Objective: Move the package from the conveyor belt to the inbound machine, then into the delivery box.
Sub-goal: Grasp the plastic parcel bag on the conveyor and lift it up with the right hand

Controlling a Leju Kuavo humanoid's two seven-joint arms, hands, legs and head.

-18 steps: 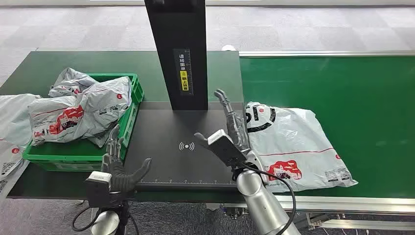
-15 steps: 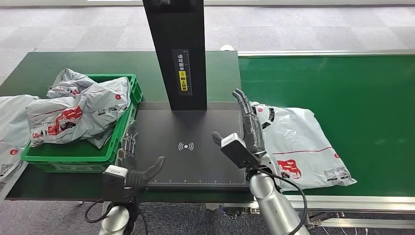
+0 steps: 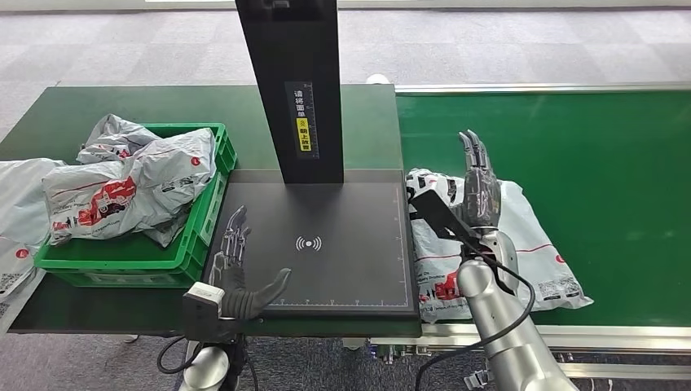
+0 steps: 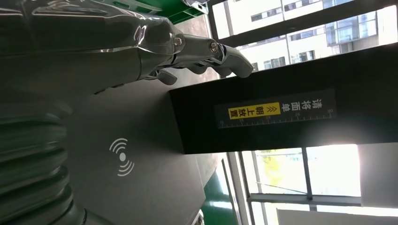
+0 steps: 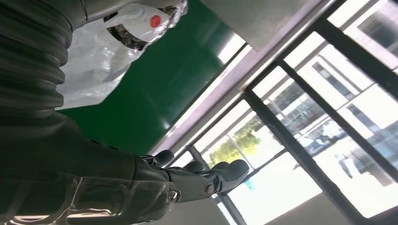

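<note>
A grey-white plastic package (image 3: 521,240) with red print lies flat on the green conveyor belt (image 3: 587,147), right beside the black inbound machine plate (image 3: 326,244). My right hand (image 3: 477,191) hovers over the package's left part, fingers straight and apart, holding nothing. The same package (image 5: 108,42) appears in the right wrist view behind the wrist cover. My left hand (image 3: 236,273) is open over the plate's front left corner, thumb stretched out. In the left wrist view its fingers (image 4: 206,51) reach toward the scanner post (image 4: 281,112).
The machine's black post (image 3: 297,90) rises at the plate's back edge. A green delivery box (image 3: 204,236) on the left holds several grey packages (image 3: 130,183). More packages (image 3: 16,220) lie at the far left edge.
My right hand has swung right, from over the black plate to above the package on the belt. My left hand has moved right and forward onto the plate's front left corner.
</note>
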